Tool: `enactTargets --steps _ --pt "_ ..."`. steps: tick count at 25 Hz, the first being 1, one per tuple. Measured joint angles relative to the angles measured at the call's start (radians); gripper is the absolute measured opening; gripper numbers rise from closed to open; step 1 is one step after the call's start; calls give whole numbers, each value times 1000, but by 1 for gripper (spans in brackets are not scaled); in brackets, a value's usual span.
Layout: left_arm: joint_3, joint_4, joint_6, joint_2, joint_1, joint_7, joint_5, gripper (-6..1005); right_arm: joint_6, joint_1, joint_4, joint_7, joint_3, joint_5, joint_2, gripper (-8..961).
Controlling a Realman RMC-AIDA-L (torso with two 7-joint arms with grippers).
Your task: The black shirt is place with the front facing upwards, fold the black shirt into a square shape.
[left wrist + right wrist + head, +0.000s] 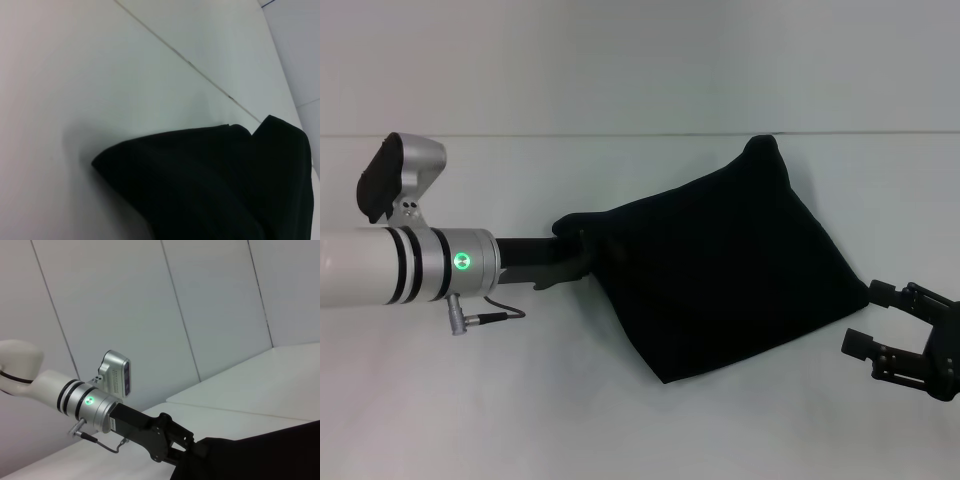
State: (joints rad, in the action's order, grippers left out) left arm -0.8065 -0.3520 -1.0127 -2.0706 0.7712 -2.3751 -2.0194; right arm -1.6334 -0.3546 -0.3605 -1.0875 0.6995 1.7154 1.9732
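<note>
The black shirt (720,270) lies bunched and folded over itself on the white table, with one corner peaking toward the back. My left gripper (578,248) reaches in from the left and is closing on the shirt's left edge. The right wrist view shows that gripper (192,450) about to pinch the cloth (260,455). In the left wrist view the dark fabric (210,190) fills the near part of the picture, and that arm's fingers are out of sight. My right gripper (868,318) stands open just off the shirt's lower right edge, not touching it.
The white table (620,420) stretches around the shirt, with a seam line running across its back (620,133). A white panelled wall (150,315) stands behind the left arm.
</note>
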Motion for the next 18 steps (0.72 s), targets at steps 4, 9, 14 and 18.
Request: enactTargets --steps 4,9,14,18 --pt "-3 0 0 9 0 0 -1 363 4 -2 0 0 0 -2 0 922" --pt "-18 -1 -17 56 2 2 -2 262 7 -3 0 0 -7 -5 3 922" --pt "-142 -2 -38 144 35 17 -3 209 12 -3 0 0 -30 -1 9 921" --pt "-184 -54 -22 154 44 19 -18 180 29 -4 0 4 -31 -5 18 921"
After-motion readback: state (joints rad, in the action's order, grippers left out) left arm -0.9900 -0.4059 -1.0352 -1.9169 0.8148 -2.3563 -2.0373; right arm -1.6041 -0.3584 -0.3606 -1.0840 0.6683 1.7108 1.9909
